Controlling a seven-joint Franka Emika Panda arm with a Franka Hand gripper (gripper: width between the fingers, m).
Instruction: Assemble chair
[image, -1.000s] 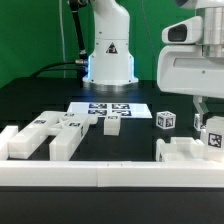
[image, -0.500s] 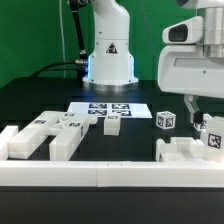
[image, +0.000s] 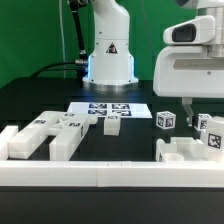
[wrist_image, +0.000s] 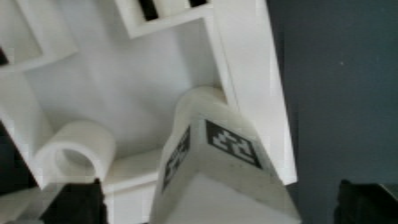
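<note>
Black counter (image: 40, 95) fills the scene under a green backdrop (image: 30, 40), with a white rail (image: 100, 178) along its near edge. Over the exterior view's right end hangs the claw (wrist_image: 219, 202), released. Its two dark fingertips (wrist_image: 71, 200) stand wide apart, one on each side of a white post (image: 209, 130), and neither touches it. Dark counter shows between the post and the finger on one side. On the other side a white arched lump (wrist_image: 80, 150) sits between finger and post.

The post stands roughly upright and carries a black-and-white square tag (image: 213, 140) on its near face. Its foot meets a low white slab (image: 180, 152) with raised walls, the chair's part-built body, which lies close to the rail at the exterior view's right. Whether the post is fully seated in the slab cannot be told.

Farther back and a little to the left of the slab sits a small white cube (image: 166, 120) with a tag on its face, apart from the slab. Near the middle of the counter the marker board (image: 100, 108) lies flat, and a small white block (image: 112, 126) rests at its near edge. At the exterior view's left, a loose white frame (image: 50, 135), two bars joined by a crosspiece, with tags on top, lies close to the rail. Far behind the board stands the arm's white base (image: 108, 55)
</note>
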